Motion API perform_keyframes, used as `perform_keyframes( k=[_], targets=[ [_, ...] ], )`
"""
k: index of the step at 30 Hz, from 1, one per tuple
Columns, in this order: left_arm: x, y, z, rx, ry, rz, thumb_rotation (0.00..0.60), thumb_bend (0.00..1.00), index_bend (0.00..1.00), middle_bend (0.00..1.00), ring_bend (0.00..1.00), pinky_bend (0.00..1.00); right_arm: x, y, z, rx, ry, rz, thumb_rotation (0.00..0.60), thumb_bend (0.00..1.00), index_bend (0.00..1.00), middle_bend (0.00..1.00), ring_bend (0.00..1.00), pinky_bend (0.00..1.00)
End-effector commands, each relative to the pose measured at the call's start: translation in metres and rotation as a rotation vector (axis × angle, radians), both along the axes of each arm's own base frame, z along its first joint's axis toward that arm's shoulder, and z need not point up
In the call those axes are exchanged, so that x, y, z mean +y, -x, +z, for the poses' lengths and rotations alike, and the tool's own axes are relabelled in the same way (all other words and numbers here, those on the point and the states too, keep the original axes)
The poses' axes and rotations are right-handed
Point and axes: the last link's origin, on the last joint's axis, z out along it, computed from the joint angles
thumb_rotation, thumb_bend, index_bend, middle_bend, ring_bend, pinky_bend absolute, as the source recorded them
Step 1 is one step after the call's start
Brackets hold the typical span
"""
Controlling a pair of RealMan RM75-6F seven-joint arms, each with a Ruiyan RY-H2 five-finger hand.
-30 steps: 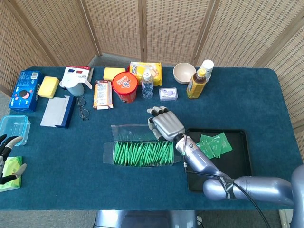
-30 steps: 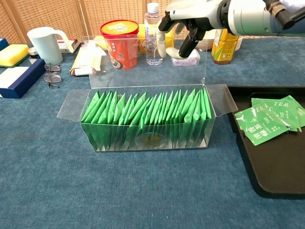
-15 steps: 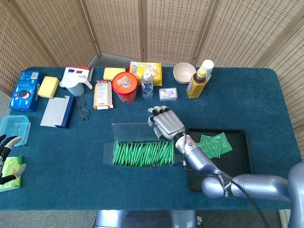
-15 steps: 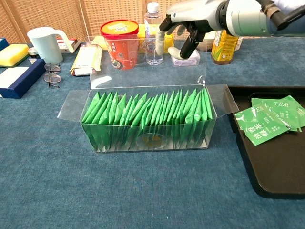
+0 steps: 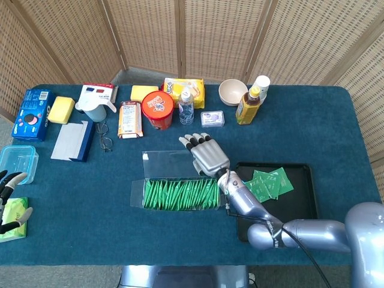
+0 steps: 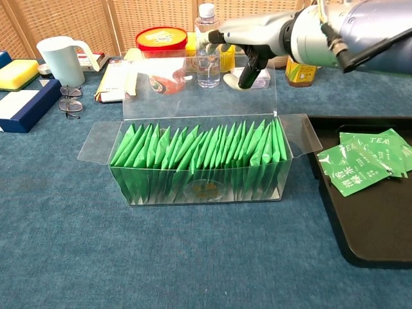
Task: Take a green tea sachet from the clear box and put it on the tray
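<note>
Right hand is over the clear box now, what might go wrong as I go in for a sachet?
The sachets are packed tight, so the right robot hand may pull several at once. The clear box's upright lid sits right by the fingers; bumping it may shift the box.

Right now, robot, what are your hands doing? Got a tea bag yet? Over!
Right hand open above the clear box, holding nothing. Left hand idle at table edge. Sachets untouched in box. Upright lid flap under the right hand.
</note>
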Motion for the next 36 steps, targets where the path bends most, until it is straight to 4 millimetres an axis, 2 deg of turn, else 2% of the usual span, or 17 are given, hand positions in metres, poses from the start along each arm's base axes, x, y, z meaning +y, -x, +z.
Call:
perform_keyframes(
  k=[1,9,12,17,22,24,28,31,36],
  targets=[
    [0.0,0.0,0.0,-0.001,-0.001,0.0,0.6,0.27,0.13,0.15,0.05,0.25,0.0,0.002,-0.004,0.025,0.024,0.015,0.6,0.56,0.01,0.08,0.1,0.13],
    [-0.001,-0.001,-0.001,-0.004,0.003,-0.006,0.6,0.27,0.13,0.15,0.05,0.25,0.0,0.011,-0.009,0.075,0.061,0.031,0.6,0.55,0.0,0.06,0.09,0.13],
    [-0.002,-0.001,0.0,-0.003,0.003,-0.008,0.6,0.27,0.13,0.15,0.05,0.25,0.001,0.012,-0.009,0.068,0.066,0.042,0.6,0.51,0.0,0.05,0.08,0.13],
    [-0.003,-0.002,0.001,-0.002,-0.002,-0.012,0.6,0.27,0.13,0.15,0.05,0.25,0.008,0.005,0.009,-0.045,0.085,0.08,0.6,0.37,0.0,0.05,0.08,0.13],
    [-0.003,-0.004,0.001,-0.001,-0.006,-0.02,0.6,0.27,0.13,0.15,0.05,0.25,0.02,0.003,0.03,-0.184,0.086,0.134,0.6,0.29,0.0,0.06,0.08,0.13],
    [-0.002,-0.005,0.001,0.0,-0.009,-0.026,0.6,0.27,0.13,0.15,0.05,0.25,0.027,0.006,0.041,-0.213,0.073,0.179,0.6,0.26,0.02,0.07,0.08,0.13],
    [-0.001,-0.007,0.001,0.003,-0.011,-0.031,0.6,0.27,0.13,0.15,0.05,0.25,0.038,0.015,0.046,-0.199,-0.006,0.247,0.6,0.25,0.06,0.09,0.09,0.13],
    [0.0,-0.01,0.0,0.003,-0.013,-0.045,0.6,0.27,0.13,0.15,0.05,0.25,0.051,0.029,0.043,-0.126,-0.095,0.306,0.6,0.21,0.12,0.09,0.08,0.13],
    [0.002,-0.015,0.002,0.01,-0.019,-0.06,0.6,0.27,0.14,0.15,0.05,0.25,0.056,0.034,0.038,-0.103,-0.116,0.351,0.6,0.14,0.2,0.11,0.08,0.13]
  ],
)
